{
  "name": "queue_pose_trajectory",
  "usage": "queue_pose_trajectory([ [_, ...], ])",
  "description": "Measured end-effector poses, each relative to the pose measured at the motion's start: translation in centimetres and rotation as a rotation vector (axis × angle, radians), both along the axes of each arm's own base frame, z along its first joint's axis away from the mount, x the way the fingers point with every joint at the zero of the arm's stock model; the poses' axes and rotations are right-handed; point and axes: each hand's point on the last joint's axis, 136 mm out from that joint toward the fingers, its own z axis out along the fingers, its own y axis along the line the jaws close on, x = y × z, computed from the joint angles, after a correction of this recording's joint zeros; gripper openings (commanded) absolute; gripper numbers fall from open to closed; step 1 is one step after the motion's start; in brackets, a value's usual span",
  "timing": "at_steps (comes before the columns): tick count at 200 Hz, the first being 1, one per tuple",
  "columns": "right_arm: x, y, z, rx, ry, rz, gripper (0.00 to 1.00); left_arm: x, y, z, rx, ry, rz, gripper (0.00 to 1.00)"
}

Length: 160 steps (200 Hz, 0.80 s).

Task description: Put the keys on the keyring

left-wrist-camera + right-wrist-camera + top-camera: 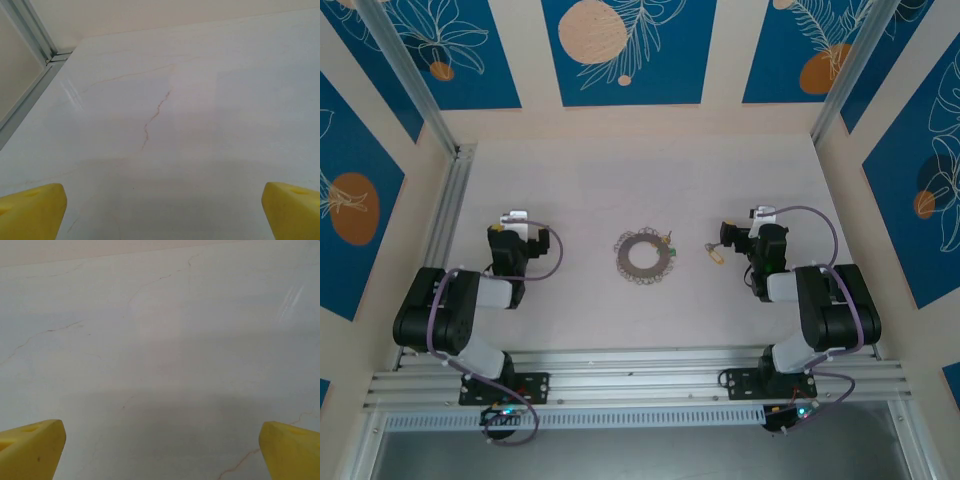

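- This looks like a robotics lab work cell: a black left arm (455, 310) and right arm (825, 310) are bolted side by side to aluminium rails (640, 380).
- Slotted aluminium posts (415, 85) frame a pale, walled booth.
- Blue wall panels (625, 50) printed with leaves and orange discs line the booth.
- A pale, marble-veined tabletop (570, 180) forms the booth's floor.

Green key (669, 239), brass key (715, 251): too small for detail; fingers (30, 212) partly off-frame.
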Motion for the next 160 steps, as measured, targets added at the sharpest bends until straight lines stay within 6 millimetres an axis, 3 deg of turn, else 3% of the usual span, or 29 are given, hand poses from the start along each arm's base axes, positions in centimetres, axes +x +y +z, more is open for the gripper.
queue_pose_trajectory([
  [160,0.01,-0.3,0.0,0.005,0.0,-0.007,0.99,0.0,-0.06,-0.01,-0.001,0.001,-0.004,1.0],
])
